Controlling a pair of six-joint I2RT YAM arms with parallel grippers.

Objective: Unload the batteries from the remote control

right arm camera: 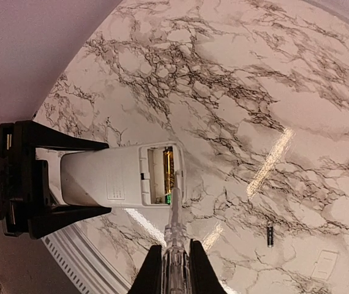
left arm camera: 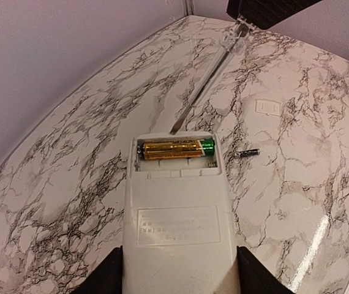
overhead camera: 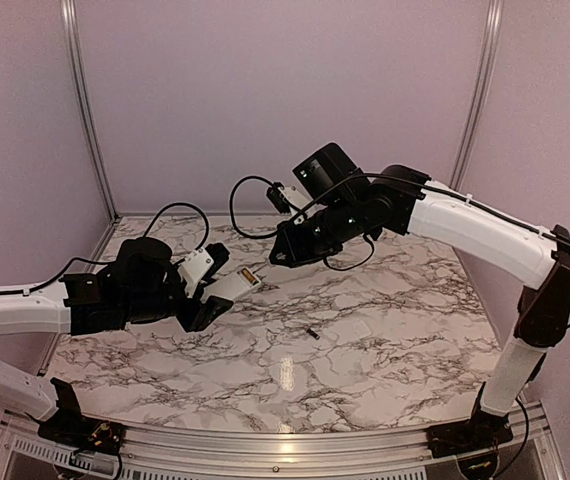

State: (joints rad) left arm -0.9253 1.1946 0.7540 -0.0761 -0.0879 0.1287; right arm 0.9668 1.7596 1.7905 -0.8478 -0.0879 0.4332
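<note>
Glossy white marble-veined tabletop [overhead camera: 395,310], lilac walls [overhead camera: 285,100]. The left gripper [left arm camera: 180,278] grasps the flat white remote control [left arm camera: 177,208] above the table's left side; a gold, green-tipped battery [left arm camera: 174,149] sits in its recess [left arm camera: 174,163]. The right gripper [right arm camera: 176,272] clamps a clear-handled screwdriver [left arm camera: 206,82].

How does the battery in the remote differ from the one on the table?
The seated battery sits in the open recess of the remote; the loose battery lies on the table. The seated battery shows gold with a green end; the loose battery looks dark. Both are slim cylinders.
</note>
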